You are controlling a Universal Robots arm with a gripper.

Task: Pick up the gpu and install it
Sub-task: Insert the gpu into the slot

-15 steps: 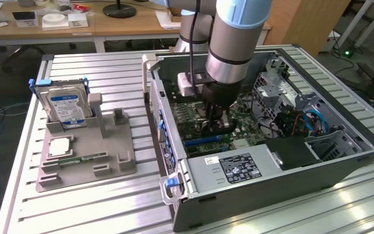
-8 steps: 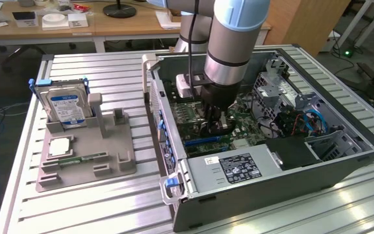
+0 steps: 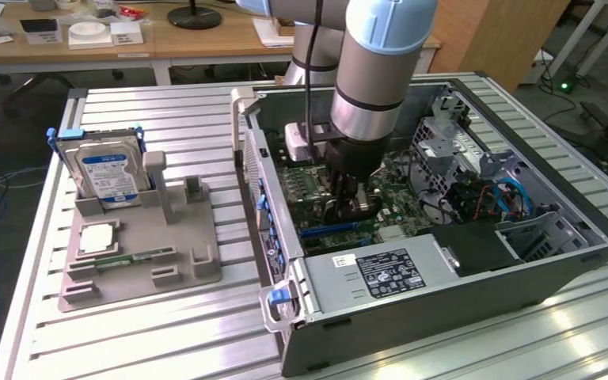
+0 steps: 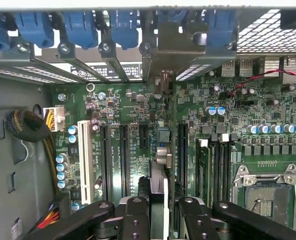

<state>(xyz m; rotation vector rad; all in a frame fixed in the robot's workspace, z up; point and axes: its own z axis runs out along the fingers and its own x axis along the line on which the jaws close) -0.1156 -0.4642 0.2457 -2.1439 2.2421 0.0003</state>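
Open desktop case point(image 3: 557, 261) lying on its side on the slatted aluminium table point(image 3: 156, 332), used here as the landmark. Arm lowered straight into the case, gripper point(image 3: 348, 207) low over the green motherboard point(image 3: 415, 202), near the blue slot connector point(image 3: 331, 231).

Inside the case, seen from the wrist: gpu point(image 4: 160, 145) held edge-on between the black fingers point(image 4: 134, 220), standing upright on the motherboard point(image 4: 228, 130), its bracket end point(image 4: 160, 62) up against the case's rear slot openings among the blue retaining clips point(image 4: 78, 27). Gripper point(image 4: 160, 212) partly closed, clamped on the card's thin edge from both sides. Card lined up along an expansion slot, between the black slots point(image 4: 123, 150) beside the white slot point(image 4: 85, 152) and the memory slots point(image 4: 215, 165) next to the empty CPU socket point(image 4: 265, 192). Whether fully seated in the slot: cannot tell.

Also in the case: power supply point(image 3: 389, 273) with a black label at the near end, drive cage point(image 3: 462, 154) and blue cables point(image 3: 515, 198) toward the exterior view's right.

Outside the case, toward the exterior view's left: grey holder tray point(image 3: 177, 273) on the table, silver hard drive with blue label point(image 3: 108, 178) standing upright in it, slim green memory stick point(image 3: 135, 257) lying flat in a groove, a square processor chip point(image 3: 95, 240) lying flat beside it.
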